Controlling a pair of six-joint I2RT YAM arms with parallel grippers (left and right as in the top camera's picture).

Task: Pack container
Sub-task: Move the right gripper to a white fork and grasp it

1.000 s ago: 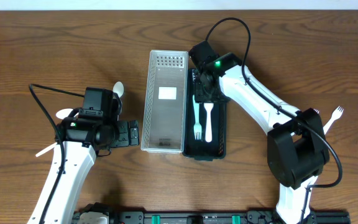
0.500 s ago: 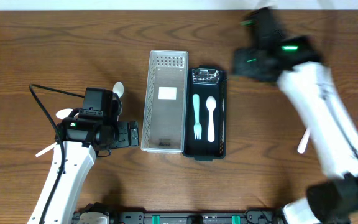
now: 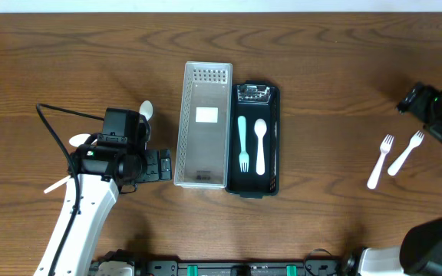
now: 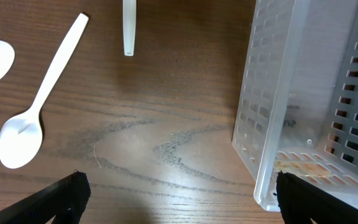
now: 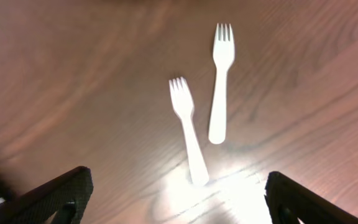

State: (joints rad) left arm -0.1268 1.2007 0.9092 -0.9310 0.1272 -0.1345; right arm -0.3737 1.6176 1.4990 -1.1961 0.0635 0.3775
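Left gripper: your left gripper is wide open and holds nothing. It sits low over the table, just left of the basket's near corner.
Right gripper: your right gripper has its fingers spread wide with nothing between them. It hangs at the table's right edge, over the two forks.
Tray: the black tray lies mid-table, its long side running toward the robot. It is uncovered.
In the tray: a teal fork and a white spoon lie side by side along its length. The fork's tines point to the robot and the spoon's bowl points away.
Basket: the clear slotted basket lies along the tray's left side, parallel to it. You cannot tell whether the two touch.
Forks: two white forks lie on the bare wood well right of the tray. They are slanted, close together but apart, with tines away from the robot.
Loose spoons: two white loose spoons lie on the wood left of the basket, beside your left arm. One bowl is cut off by the wrist view's edge.
Handle: one more white handle shows there. You cannot tell which utensil it belongs to.
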